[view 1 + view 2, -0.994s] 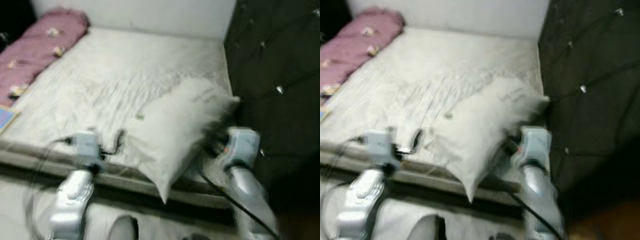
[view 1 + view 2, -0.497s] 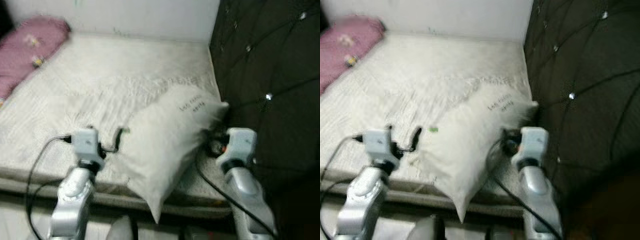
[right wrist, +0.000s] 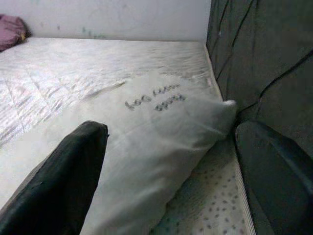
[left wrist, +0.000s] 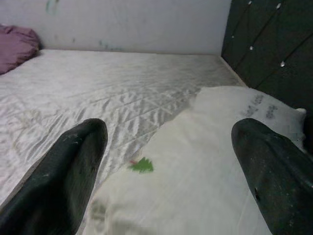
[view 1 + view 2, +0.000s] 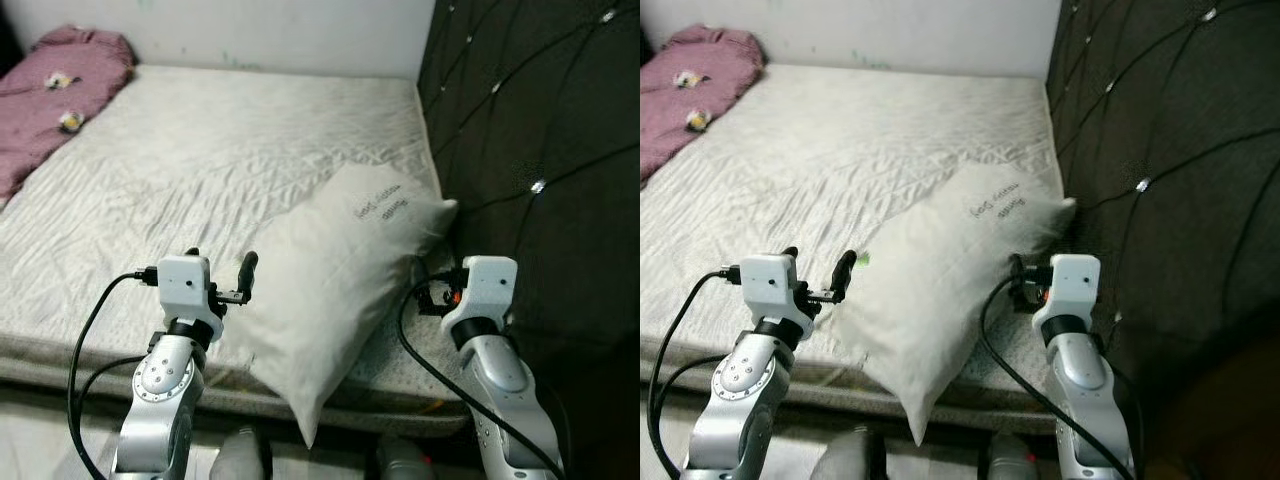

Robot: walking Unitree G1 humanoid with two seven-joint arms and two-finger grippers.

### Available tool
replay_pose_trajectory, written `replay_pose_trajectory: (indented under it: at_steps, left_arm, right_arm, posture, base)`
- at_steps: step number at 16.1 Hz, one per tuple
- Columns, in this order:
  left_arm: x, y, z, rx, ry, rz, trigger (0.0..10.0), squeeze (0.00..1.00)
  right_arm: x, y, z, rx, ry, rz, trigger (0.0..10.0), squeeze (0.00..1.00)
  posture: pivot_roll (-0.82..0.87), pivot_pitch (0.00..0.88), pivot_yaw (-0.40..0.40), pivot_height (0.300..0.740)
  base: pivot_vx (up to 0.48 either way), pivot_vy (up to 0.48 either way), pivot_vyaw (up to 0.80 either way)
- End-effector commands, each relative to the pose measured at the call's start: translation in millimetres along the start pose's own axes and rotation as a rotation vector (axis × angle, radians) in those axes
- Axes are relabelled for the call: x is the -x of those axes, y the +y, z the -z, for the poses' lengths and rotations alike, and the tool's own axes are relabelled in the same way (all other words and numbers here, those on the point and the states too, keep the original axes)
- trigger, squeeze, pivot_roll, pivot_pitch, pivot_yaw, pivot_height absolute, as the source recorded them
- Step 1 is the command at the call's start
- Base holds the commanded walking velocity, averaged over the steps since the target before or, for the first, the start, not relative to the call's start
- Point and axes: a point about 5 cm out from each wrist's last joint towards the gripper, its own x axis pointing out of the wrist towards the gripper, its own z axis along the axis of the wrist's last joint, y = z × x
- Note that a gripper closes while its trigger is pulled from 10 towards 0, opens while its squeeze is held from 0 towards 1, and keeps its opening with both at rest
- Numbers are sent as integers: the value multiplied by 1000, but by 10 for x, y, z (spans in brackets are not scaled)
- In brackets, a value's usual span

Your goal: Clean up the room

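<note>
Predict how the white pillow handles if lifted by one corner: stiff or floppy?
Probably floppy: the white pillow looks plump and creased, so it would likely sag. Likely light for its bulk. One corner overhangs the mattress edge, so a push might slide it off.

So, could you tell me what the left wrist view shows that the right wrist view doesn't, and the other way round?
The left wrist view alone shows a small green scrap on the white pillow, between the open fingers of the left gripper. The right wrist view alone shows the speckled sheet under the pillow's corner, between the open fingers of the right gripper. Both share the pillow with its printed lettering, the quilted mattress, the pink blanket far off and the dark tufted headboard.
</note>
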Motion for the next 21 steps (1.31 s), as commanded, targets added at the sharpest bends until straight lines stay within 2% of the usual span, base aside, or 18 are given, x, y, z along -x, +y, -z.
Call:
replay_pose_trajectory:
  at_steps: [1,5,11,21]
  left_arm:
    - [13,29,25,-18,14,-11,10000,0]
    - [-4,40,24,-25,18,-21,10000,0]
    - [0,7,1,-12,8,28,10000,0]
    - [-7,9,-3,-4,8,39,10000,0]
  right_arm:
    - [3,-8,21,-3,9,2,10000,0]
    - [1,-6,44,-6,20,1,10000,0]
    - [-13,-4,58,-7,31,2,10000,0]
    - [-42,-8,59,-5,32,-3,10000,0]
  posture:
    - [-23,0,1,616]
    - [-20,0,-2,606]
    - [-13,0,-10,606]
    - [-15,0,-7,606]
  base:
    - [0,0,0]
    - [0,0,0]
    - [0,0,0]
    - [390,0,0]
